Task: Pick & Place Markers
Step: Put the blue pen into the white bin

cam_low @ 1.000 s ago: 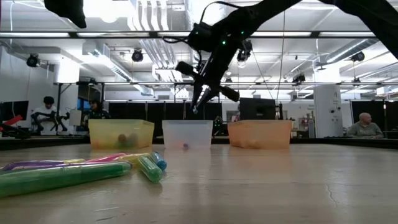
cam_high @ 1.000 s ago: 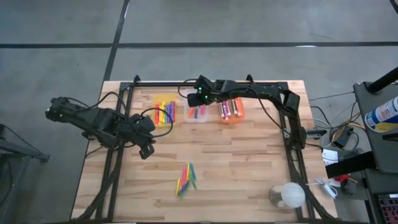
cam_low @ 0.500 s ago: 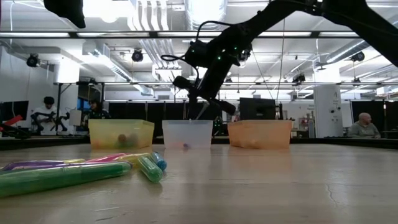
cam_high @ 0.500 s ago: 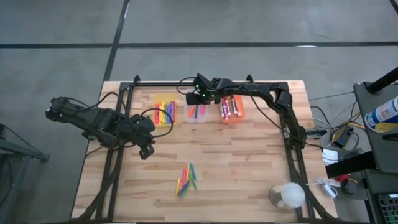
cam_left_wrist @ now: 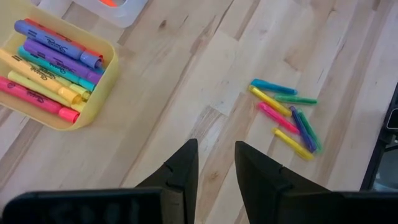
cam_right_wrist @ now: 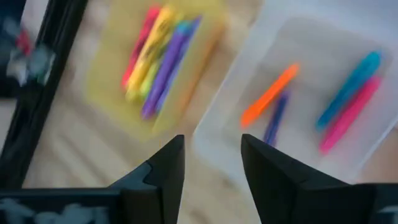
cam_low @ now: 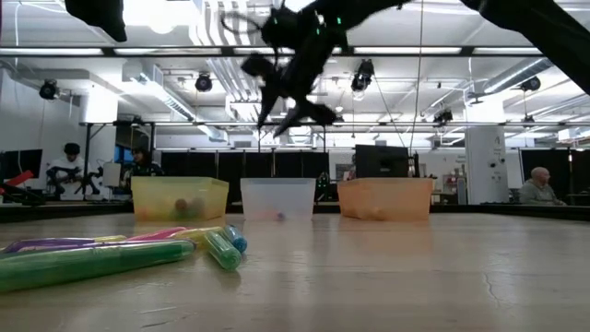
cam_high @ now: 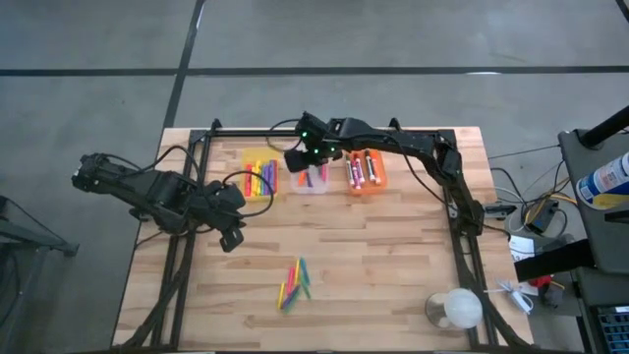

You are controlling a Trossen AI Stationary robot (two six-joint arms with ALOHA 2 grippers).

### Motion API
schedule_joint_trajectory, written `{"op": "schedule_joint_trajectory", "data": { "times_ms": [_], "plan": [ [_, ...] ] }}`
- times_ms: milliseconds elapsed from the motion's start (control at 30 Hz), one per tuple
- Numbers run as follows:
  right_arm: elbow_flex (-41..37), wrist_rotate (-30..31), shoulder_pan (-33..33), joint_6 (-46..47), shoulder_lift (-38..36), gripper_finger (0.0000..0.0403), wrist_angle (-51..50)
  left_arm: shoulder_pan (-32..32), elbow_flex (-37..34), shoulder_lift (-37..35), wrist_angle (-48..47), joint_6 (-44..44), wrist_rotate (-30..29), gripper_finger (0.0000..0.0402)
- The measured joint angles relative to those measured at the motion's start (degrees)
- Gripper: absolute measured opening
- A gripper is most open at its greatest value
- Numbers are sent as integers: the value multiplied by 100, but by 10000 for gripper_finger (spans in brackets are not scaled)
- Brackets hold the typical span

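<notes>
Hovering above the clear bin (cam_high: 313,179), right gripper (cam_high: 298,157) stands open and empty (likely marker delivered); left gripper (cam_high: 232,238) waits, slightly parted.

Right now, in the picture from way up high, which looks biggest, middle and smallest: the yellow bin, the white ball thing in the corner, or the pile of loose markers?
1. Yellow plastic bin, biggest.
2. Round white ball-like object and the loose cluster of coloured markers: about alike in spread, so no ranking between them.

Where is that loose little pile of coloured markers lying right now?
In the high view the loose pile of coloured markers lies on the wooden table, near its front edge, apart from the three small plastic bins at the back.
</notes>
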Motion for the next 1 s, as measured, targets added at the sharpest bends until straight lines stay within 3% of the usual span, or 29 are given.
{"op": "schedule_joint_trajectory", "data": {
  "times_ms": [200, 300, 667, 1000],
  "plan": [
    [891, 135, 683, -233, 0, 134, -1823, 0, -1, 0, -2, -152, 126, 99],
    [1056, 305, 1138, -49, -3, 128, -2227, 0, -2, 0, -9, -155, 149, 99],
    [1013, 488, 2580, 1690, 129, 115, -1687, 0, -2, 0, -2, 133, 149, 99],
    [1006, 459, 3309, 2233, 837, 115, -1432, -7, -2, -1, -52, 288, 216, 99]
  ]
}}
